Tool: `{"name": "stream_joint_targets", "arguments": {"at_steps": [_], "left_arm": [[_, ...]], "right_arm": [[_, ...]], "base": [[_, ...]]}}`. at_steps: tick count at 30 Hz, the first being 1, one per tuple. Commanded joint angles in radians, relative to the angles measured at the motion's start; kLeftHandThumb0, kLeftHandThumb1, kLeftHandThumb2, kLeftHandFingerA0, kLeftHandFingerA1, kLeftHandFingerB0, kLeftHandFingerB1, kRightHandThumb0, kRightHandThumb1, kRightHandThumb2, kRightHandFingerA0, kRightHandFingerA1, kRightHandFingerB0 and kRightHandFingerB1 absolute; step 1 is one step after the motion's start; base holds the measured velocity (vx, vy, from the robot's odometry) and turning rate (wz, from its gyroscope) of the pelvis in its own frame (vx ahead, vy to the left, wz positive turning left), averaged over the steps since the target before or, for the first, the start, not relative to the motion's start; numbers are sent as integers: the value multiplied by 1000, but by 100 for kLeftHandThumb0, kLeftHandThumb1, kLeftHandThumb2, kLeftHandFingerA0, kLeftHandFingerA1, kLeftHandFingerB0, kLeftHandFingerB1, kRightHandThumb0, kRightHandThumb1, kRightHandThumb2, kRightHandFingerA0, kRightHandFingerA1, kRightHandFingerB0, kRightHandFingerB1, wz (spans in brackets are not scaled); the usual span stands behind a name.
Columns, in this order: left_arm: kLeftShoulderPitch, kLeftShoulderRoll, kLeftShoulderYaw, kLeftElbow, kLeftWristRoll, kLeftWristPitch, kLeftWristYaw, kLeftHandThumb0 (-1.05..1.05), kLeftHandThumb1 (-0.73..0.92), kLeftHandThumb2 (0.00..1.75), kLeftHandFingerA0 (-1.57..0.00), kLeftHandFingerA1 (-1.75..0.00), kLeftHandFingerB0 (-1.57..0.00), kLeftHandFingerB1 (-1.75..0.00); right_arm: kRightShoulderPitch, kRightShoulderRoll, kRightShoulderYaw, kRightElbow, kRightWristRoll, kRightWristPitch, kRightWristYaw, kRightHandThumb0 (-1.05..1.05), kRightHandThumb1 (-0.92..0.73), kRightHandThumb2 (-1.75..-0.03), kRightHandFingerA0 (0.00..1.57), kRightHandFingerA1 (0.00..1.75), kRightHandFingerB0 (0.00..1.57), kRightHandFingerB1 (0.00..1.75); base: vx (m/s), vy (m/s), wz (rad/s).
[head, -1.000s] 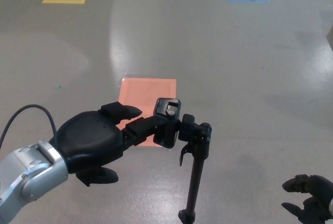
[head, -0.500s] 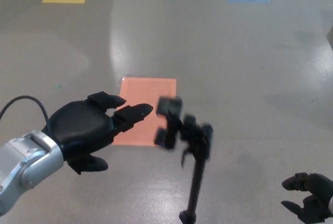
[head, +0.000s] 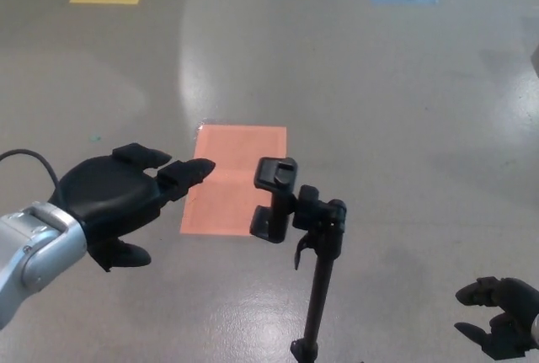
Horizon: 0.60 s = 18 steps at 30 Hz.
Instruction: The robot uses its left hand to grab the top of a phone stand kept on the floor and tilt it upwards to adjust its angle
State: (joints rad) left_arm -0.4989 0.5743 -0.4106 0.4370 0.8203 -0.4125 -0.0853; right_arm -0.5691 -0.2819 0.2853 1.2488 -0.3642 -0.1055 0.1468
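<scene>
Phone stand [head: 313, 253] stands on the grey floor [head: 404, 127], pole near upright, base cut off at the bottom edge. Its clamp head [head: 274, 199] sits at the top, long axis roughly vertical, just in front of the salmon floor patch [head: 236, 169].

Left hand [head: 118, 199] hovers to the robot's left of the clamp, clearly apart, no contact. Clamp lies straight ahead of the fingertips [head: 198, 168], along the line the fingers point. Fingers extended and spread, thumb hanging below the palm, holding nothing. Palm faces down and inward, forearm coming in from the lower left corner.

Right hand [head: 498, 317] is low at the bottom right corner, fingers loosely curled but apart, empty, well apart from the pole. Left hand is the nearer 1 to the clamp.

Judgement: hand is off the clamp; any further tilting needs a short reach toward the robot's right to close on the clamp top.
</scene>
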Motion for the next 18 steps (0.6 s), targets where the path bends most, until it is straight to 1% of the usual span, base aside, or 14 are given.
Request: {"name": "stream_joint_targets", "arguments": {"at_steps": [1,3,4,5,6,7,8,11,12,13,14,15,17,18], "left_arm": [[-22,-2,-7,63,6,-2,40,-40,46,70,-3,-24,0,-11],[-28,-2,-9,83,3,-6,45,-41,47,71,-3,-24,0,-10],[-32,-4,-9,105,-2,6,35,-37,53,62,-3,-22,0,-8],[-33,-4,-9,112,-3,9,32,-37,53,62,-3,-22,0,-8],[-36,-3,-9,136,-5,15,30,-43,59,57,-1,-25,0,-9],[-38,-2,-10,148,-5,15,31,-43,59,57,-1,-25,0,-9],[-37,-9,2,183,-23,22,37,-47,50,74,-2,-23,0,-12],[-45,-13,8,250,-30,17,65,-51,53,75,-3,-24,0,-11],[-50,-18,10,299,-31,23,83,-71,57,89,-1,-24,0,-15],[-54,-22,10,332,-32,28,94,-71,57,89,-1,-24,0,-15],[-59,-28,12,408,-35,24,127,-80,70,101,-2,-24,0,-13],[-59,-36,22,465,-46,29,154,-90,84,112,-7,-21,-5,-8],[-59,-54,51,574,-82,47,187,-90,86,115,-7,-22,-6,-10],[-52,-61,73,611,-107,53,195,-83,83,114,-7,-28,-6,-16]], "right_arm": [[-19,-17,-3,-1,-6,21,8,-62,-77,-63,20,32,26,30],[-23,-17,-3,-1,-6,24,8,-62,-77,-63,19,32,26,30],[-25,-16,-7,1,-2,24,8,-62,-76,-63,19,32,26,30],[-26,-16,-8,2,-1,24,8,-62,-76,-63,19,32,26,30],[-27,-17,-6,2,-3,24,9,-62,-77,-63,18,31,25,30],[-28,-17,-6,2,-4,24,10,-62,-77,-63,18,31,25,30],[-28,-17,-7,2,-2,24,13,-62,-77,-63,18,31,25,30],[-27,-17,-11,2,2,22,17,-62,-77,-63,17,32,24,30],[-24,-17,-10,3,1,21,17,-62,-77,-63,17,31,24,30],[-21,-18,-9,3,0,20,17,-62,-77,-63,17,31,24,30],[-14,-17,-7,4,-2,18,18,-62,-77,-63,17,32,24,30],[-10,-16,-6,4,-3,16,15,-62,-76,-63,19,32,25,30],[-2,-14,-3,5,-5,14,9,-62,-77,-63,19,33,25,30],[1,-14,0,5,-8,13,7,-62,-77,-63,21,32,26,30]], "base": [[0,0,0],[0,0,0],[0,0,0],[0,0,0],[0,0,0],[0,0,0],[0,0,0],[0,0,0],[0,0,0],[0,0,0],[0,0,0],[0,0,0],[0,0,0],[0,0,0]]}}
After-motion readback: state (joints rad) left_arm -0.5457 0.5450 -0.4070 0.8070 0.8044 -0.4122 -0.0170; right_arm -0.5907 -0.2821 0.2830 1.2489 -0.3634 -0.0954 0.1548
